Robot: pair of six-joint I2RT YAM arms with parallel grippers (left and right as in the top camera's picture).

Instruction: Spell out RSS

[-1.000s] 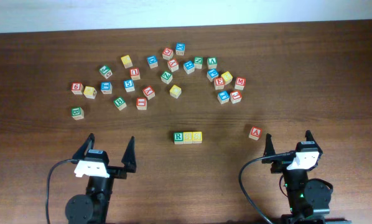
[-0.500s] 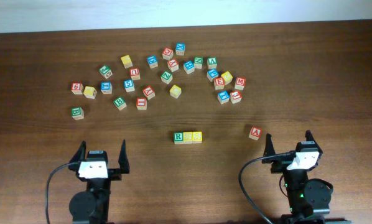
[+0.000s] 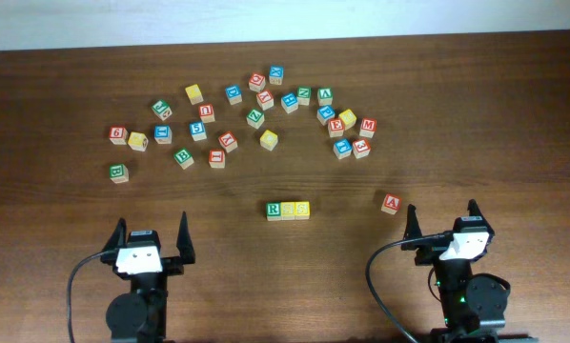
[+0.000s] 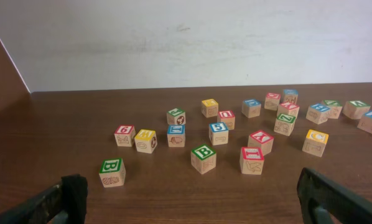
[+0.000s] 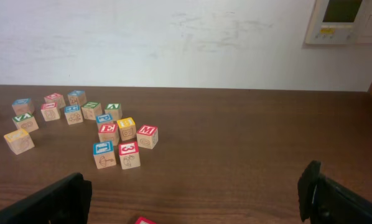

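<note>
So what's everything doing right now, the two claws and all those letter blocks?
left gripper: open, holding nothing.
right gripper: open, holding nothing.
row of three blocks: side by side and touching, a green R then two yellow ones whose letters are too small to read.
red A block: lying alone near the right gripper, untouched.
loose blocks: scattered beyond the row, none stacked.

- R block (image 3: pixel 274 210): wooden cube with a green face, letter up, lying flat at the left end of a short row, near the centre of the overhead view.
- first S block (image 3: pixel 288 209): yellow face, touching the R block.
- second S block (image 3: pixel 302 209): yellow face, touching the first, at the row's right end.
</note>
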